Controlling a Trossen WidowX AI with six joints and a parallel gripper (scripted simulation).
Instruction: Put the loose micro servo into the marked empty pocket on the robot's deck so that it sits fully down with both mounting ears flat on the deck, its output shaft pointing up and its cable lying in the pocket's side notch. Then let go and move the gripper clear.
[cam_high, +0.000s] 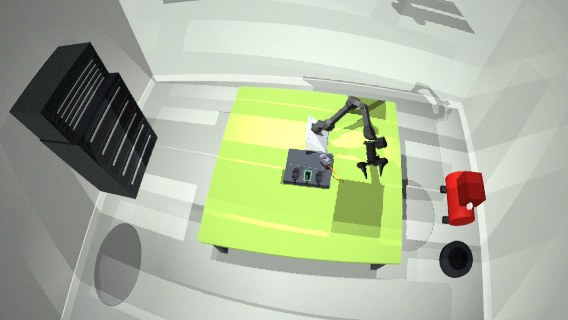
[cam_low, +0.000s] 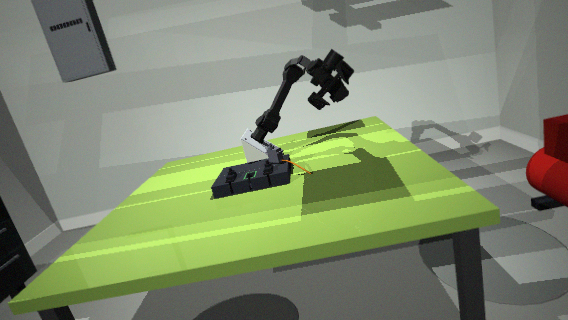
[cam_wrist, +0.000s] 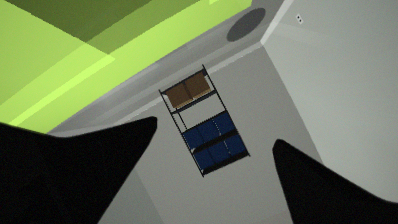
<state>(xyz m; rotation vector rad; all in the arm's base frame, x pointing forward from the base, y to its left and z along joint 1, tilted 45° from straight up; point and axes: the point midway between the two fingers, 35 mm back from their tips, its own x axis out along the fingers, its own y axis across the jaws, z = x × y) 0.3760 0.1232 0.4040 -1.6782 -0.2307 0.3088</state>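
Note:
The loose servo (cam_high: 325, 159) (cam_low: 274, 154) shows as a small grey block at the back right corner of the dark deck (cam_high: 298, 157) (cam_low: 240, 188). Its orange cable (cam_high: 335, 174) (cam_low: 298, 166) trails off the deck's right side toward the table. Its shaft direction and exact tilt are too small to tell. A green outline (cam_high: 305, 175) (cam_low: 245, 176) marks the pocket between two dark mounted servos (cam_high: 295, 174) (cam_high: 319, 176); no grey servo shows in it. My gripper (cam_high: 374, 176) (cam_low: 332, 102) (cam_wrist: 214, 133) is open and empty, high above the table and right of the deck. The wrist view shows no servo.
The green table (cam_high: 260, 210) (cam_low: 175, 235) carries the deck and my arm. A pale plate (cam_high: 314, 141) (cam_low: 251, 147) stands at the arm's base, close behind the deck. A rack (cam_wrist: 175, 120) is beyond the table. A red machine (cam_high: 460, 197) stands on the floor to the right.

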